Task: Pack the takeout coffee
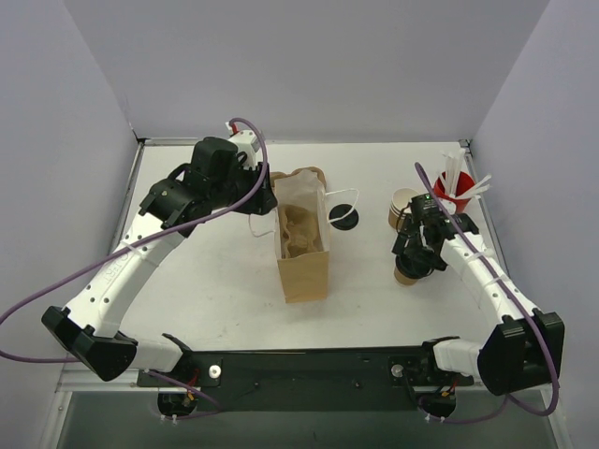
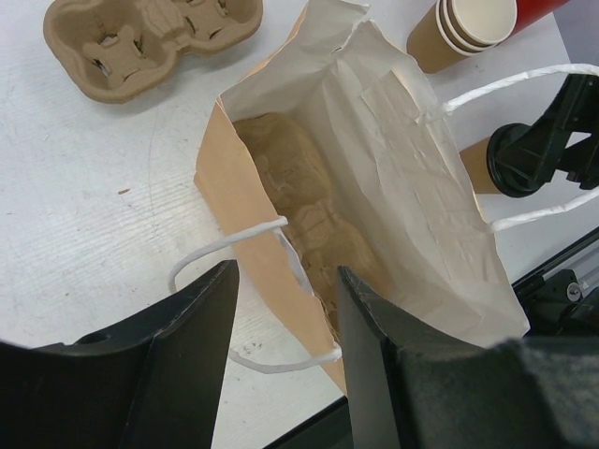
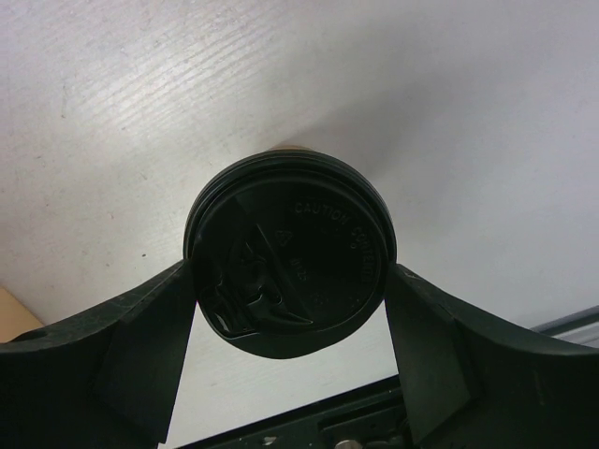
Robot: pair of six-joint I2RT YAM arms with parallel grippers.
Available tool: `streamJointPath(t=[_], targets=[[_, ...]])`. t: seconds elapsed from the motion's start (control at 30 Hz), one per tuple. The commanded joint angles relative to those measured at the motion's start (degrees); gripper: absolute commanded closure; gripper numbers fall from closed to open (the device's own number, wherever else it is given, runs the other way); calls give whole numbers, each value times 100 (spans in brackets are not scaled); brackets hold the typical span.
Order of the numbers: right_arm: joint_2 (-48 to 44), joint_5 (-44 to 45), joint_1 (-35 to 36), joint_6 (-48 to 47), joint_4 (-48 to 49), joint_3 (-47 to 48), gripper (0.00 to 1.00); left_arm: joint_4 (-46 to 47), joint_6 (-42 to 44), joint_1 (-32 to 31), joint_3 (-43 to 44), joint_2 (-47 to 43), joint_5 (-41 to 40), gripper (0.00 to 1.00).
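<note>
The takeout coffee (image 1: 405, 274), a brown paper cup with a black lid (image 3: 290, 248), stands right of centre. My right gripper (image 1: 415, 254) is over it, its fingers (image 3: 154, 327) pressed against both sides of the lid. An open brown paper bag (image 1: 301, 243) with white handles stands in the middle, with a cardboard cup carrier (image 2: 299, 196) inside it. My left gripper (image 2: 285, 309) is open at the bag's left rim; one finger is inside, one outside, with the near wall and handle between them. The coffee cup (image 2: 475, 166) also shows past the bag in the left wrist view.
A loose black lid (image 1: 344, 219) lies right of the bag. A stack of pale cups (image 1: 404, 206) and a red cup with white straws (image 1: 452, 195) stand behind the right gripper. A second cardboard carrier (image 2: 150, 42) lies behind the bag.
</note>
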Motion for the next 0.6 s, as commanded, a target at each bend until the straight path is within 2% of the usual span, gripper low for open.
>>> streamJointPath(t=[0.0, 0.57], targets=[[-473, -27, 12, -22, -729, 593, 45, 217, 159, 77, 89, 24, 25, 44], [-1176, -378, 591, 57, -1925, 3045, 46, -380, 502, -37, 476, 490, -37, 45]])
